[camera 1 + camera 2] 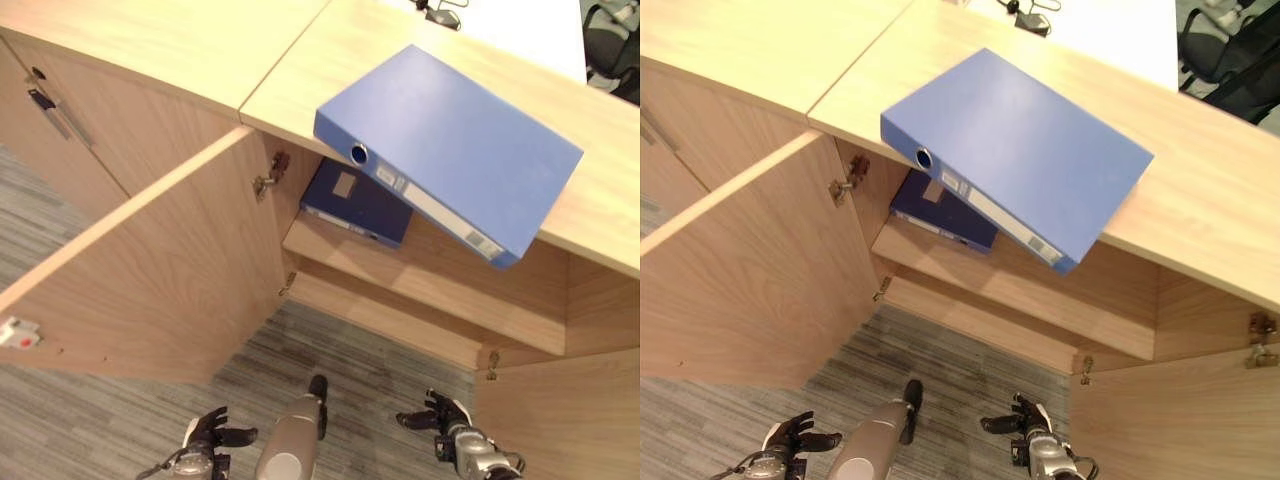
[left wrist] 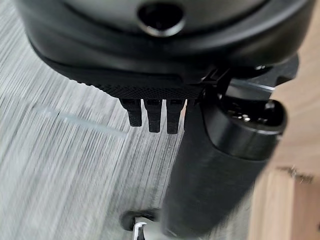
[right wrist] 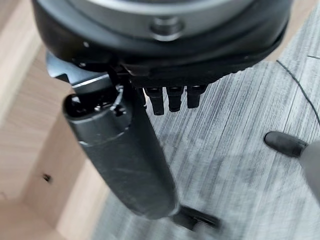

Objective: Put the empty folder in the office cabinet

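I see the blue folder point(image 1: 455, 150) lying on the wooden surface point(image 1: 610, 190), its spine end jutting past the edge above the open cabinet point(image 1: 420, 290), where a darker folder point(image 1: 358, 203) sits on the shelf. My left hand point(image 1: 208, 437) and right hand point(image 1: 440, 418) hang low over the floor, fingers relaxed, holding nothing

An office setting is indicated. A long light-wood bench point(image 1: 150, 50) is fitted with a cabinet point(image 1: 440, 290) below, its door point(image 1: 150, 270) swung open. A blue lever-arch folder point(image 1: 450, 150) is laid on the bench edge, and a darker folder point(image 1: 360, 200) is stored on the shelf point(image 1: 420, 280) inside. Grey striped carpet point(image 1: 100, 420) is laid on the floor. Black swivel chairs point(image 1: 1230, 50) are seen beyond the bench.
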